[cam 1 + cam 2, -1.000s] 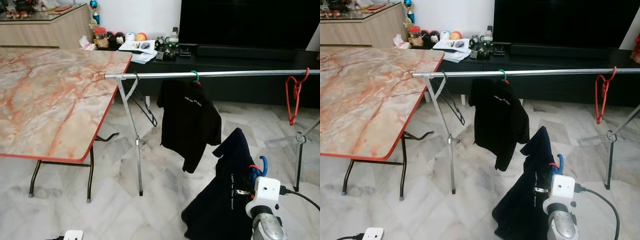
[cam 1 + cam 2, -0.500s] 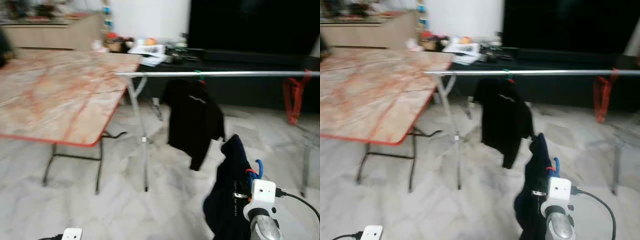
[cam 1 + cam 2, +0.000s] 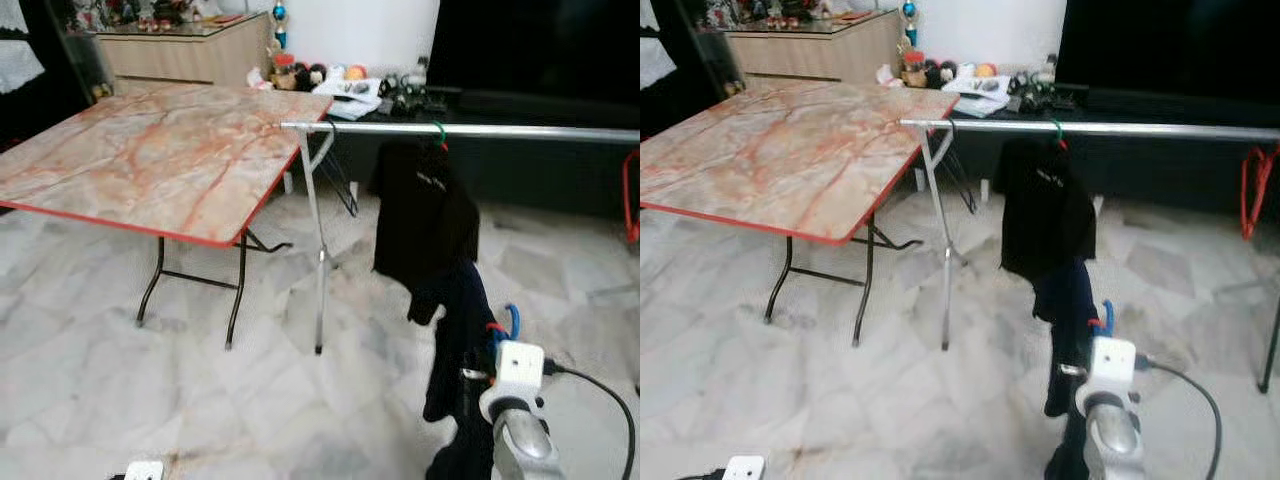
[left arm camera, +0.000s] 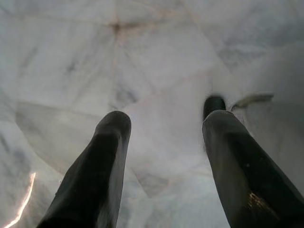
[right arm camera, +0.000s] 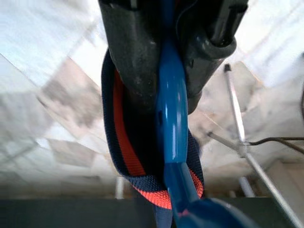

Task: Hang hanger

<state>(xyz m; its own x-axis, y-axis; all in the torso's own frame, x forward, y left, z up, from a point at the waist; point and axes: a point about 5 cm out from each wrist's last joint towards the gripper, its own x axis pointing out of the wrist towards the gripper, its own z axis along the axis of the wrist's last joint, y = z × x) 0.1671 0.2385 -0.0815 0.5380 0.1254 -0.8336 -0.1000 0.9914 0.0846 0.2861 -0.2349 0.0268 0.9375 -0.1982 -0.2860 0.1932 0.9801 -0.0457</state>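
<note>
My right claw point(image 5: 166, 71) clenched on blue hanger point(image 5: 172, 123) carrying navy shirt point(image 3: 462, 330), at 5 o'clock, neck up but hook still below rail point(image 3: 480, 130) at 1 o'clock. Left claw point(image 4: 164, 156) released, idle over floor.

Glossy blue plastic hanger point(image 5: 172, 118), shiny metal rail point(image 3: 480, 130)

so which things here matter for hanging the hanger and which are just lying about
Job:
right hand, shut on the blue hanger
dark shirt on that hanger
metal rail

Lying about:
marble table
black shirt already hung
red hanger
left hand, open over the floor
</note>
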